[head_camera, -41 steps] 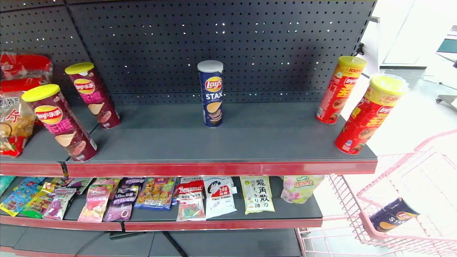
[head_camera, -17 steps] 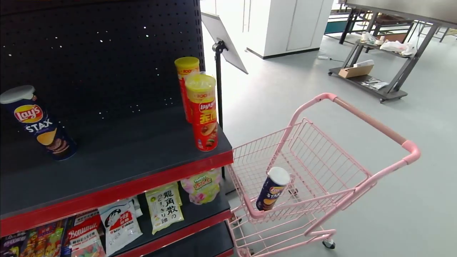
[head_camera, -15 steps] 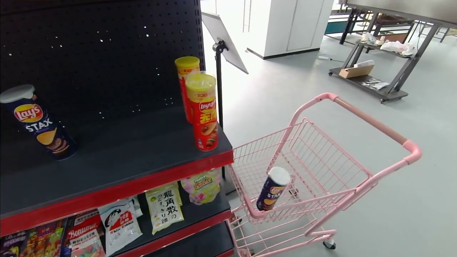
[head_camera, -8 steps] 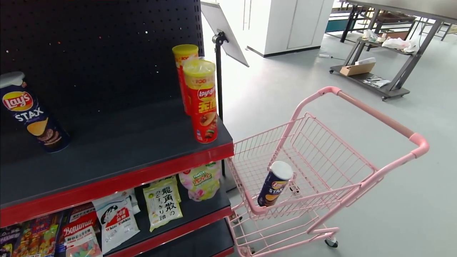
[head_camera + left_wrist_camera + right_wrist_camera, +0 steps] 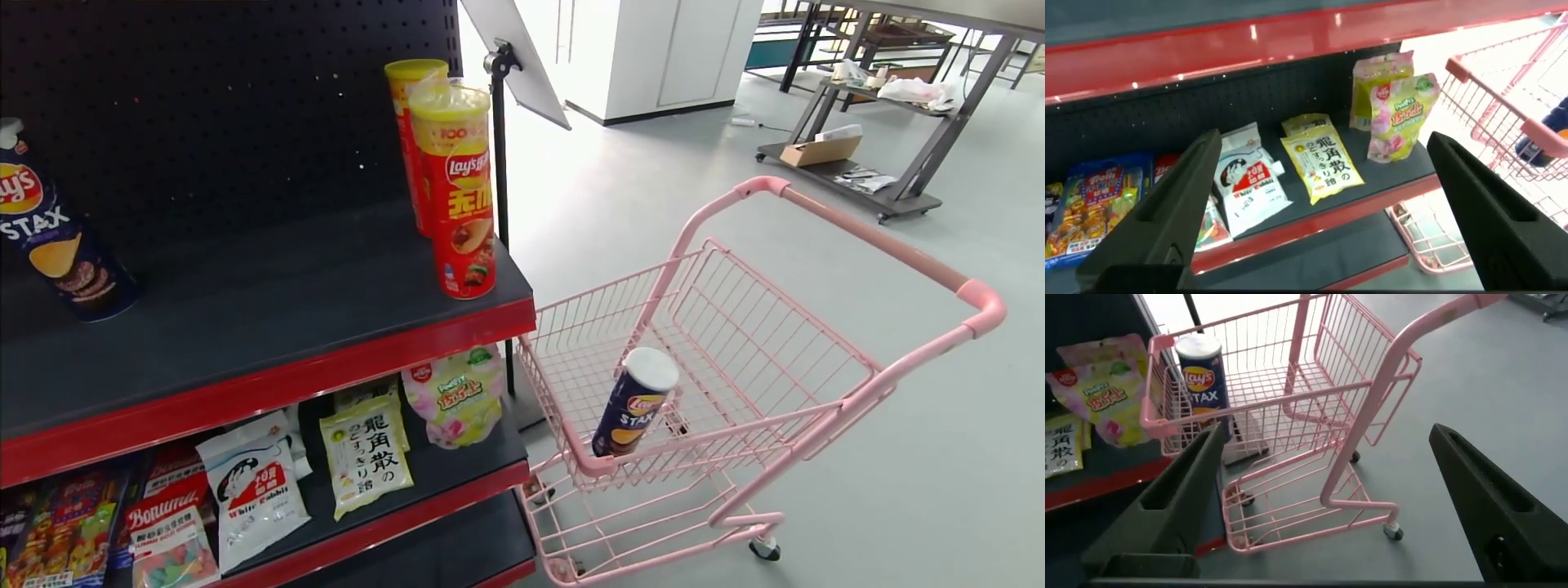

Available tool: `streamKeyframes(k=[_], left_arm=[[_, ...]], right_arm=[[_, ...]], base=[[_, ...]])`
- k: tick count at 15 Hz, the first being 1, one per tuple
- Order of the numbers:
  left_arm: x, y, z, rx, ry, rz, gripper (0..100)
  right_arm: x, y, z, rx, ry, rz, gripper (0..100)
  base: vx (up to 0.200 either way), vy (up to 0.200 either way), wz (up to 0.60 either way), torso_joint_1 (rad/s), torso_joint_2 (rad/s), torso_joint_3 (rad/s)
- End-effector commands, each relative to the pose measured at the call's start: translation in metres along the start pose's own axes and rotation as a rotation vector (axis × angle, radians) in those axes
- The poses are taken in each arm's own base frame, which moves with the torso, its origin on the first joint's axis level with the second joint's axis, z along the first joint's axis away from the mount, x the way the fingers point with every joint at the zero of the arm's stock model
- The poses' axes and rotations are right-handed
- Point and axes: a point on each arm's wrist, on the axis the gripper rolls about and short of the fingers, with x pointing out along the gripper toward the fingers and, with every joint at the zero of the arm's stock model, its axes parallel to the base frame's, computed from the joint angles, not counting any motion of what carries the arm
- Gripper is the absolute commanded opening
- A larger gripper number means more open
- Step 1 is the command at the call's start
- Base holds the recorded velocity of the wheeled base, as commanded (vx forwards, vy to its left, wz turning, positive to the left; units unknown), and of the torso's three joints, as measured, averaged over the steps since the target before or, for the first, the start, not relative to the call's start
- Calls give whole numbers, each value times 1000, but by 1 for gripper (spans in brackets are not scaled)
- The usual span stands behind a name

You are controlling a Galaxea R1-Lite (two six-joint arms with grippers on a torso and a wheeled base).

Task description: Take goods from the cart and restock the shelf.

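Observation:
A pink wire cart (image 5: 857,245) stands on the floor just right of the shelf (image 5: 269,367). One navy chips can (image 5: 635,402) with a white lid leans in the cart's near corner, also seen in the right wrist view as the navy can (image 5: 1202,371). Another navy can (image 5: 49,237) stands on the dark upper shelf board, and two red cans (image 5: 461,196) stand at its right end. My left gripper (image 5: 1323,137) is open in front of the lower shelf's snack bags (image 5: 1323,167). My right gripper (image 5: 1327,429) is open, low beside the cart (image 5: 1372,392), holding nothing.
Snack bags (image 5: 367,457) lie along the lower shelf. A stand with a tilted panel (image 5: 502,73) rises between shelf and cart. Farther off are a white cabinet (image 5: 653,49) and a metal trolley (image 5: 865,163). Bare grey floor (image 5: 939,457) lies right of the cart.
The head view has swung from the shelf front over to the cart, then shifted slightly down and closer. The cans and the cart have kept their places.

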Motion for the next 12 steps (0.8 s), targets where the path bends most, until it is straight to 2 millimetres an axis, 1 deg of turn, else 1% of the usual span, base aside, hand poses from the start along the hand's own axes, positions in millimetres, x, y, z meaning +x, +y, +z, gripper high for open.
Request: streamKeyframes(k=[1,6,10,12], left_arm=[[0,0,0,0,1,1,100],[0,0,0,0,1,1,100],[0,0,0,0,1,1,100],[0,0,0,0,1,1,100]], right_arm=[[0,0,0,0,1,1,100],[0,0,0,-2,1,0,100],[0,0,0,-2,1,0,100],[0,0,0,-2,2,1,100]], base=[[0,0,0,-159,471,305],[0,0,0,-181,544,359],[0,0,0,-143,515,367],[0,0,0,-51,217,151]])
